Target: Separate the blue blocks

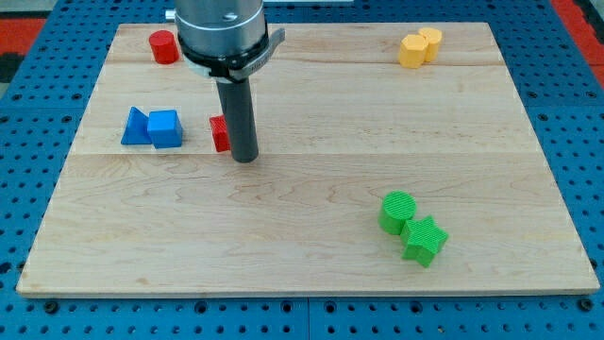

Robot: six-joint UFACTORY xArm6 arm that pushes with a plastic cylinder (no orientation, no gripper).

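Observation:
A blue triangular block [135, 127] and a blue cube [165, 128] sit side by side, touching, at the view's left on the wooden board [302, 246]. My tip [244, 157] is down on the board to the right of the blue cube, right up against a small red block [220, 133] that lies between them. The rod partly hides that red block, and the tip looks to be against its right side.
A red cylinder [163, 46] stands at the top left. Two yellow blocks [419, 47] touch at the top right. A green cylinder [397, 211] and a green star-shaped block [424, 240] touch at the bottom right.

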